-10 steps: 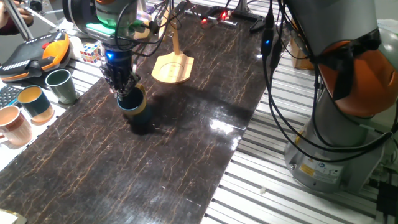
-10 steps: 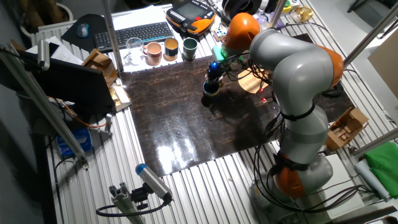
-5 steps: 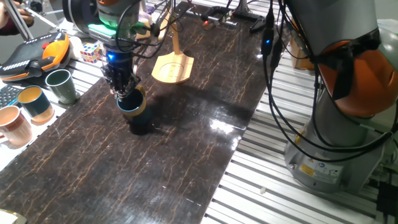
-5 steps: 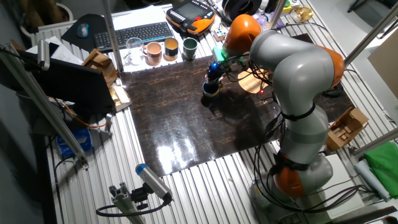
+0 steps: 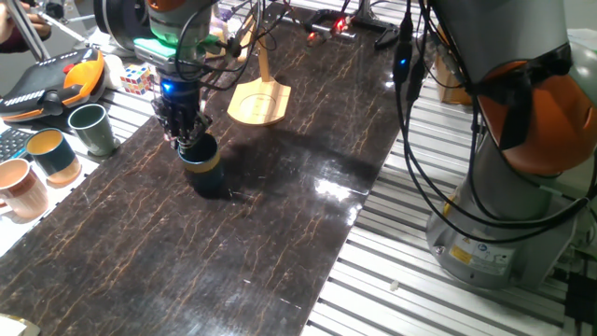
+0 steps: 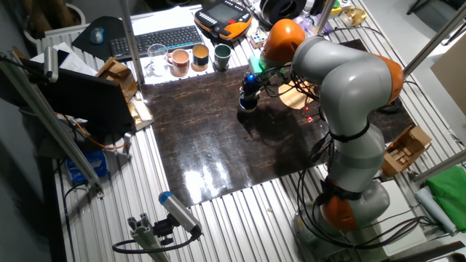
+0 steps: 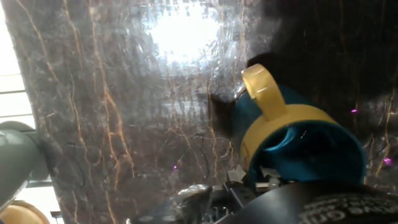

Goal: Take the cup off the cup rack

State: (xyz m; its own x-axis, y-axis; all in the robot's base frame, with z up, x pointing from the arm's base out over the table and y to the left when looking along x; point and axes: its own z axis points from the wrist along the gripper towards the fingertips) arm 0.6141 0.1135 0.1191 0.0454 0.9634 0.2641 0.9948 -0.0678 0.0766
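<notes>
The cup stands upright on the dark marbled worktop, well apart from the cup rack, which stands farther back on the same surface with its flat wooden base and thin post. The end effector hangs directly over the cup's left rim, its fingertips reaching down at the mouth — touching or just inside it, though the fixed views are too small to settle which. From the other fixed view the cup sits right beneath the end effector, with the rack's base to its right.

The hand view looks down along the fingers: the cup fills the lower right, teal inside, with a tan rim band and a tan handle pointing up and left in the picture. The finger parts lie against the near edge of the mouth, but whether they are clamped on the wall or loose I cannot tell.

At the left edge of the worktop stand a dark green mug, a teal mug with a tan inside and a pale mug.
</notes>
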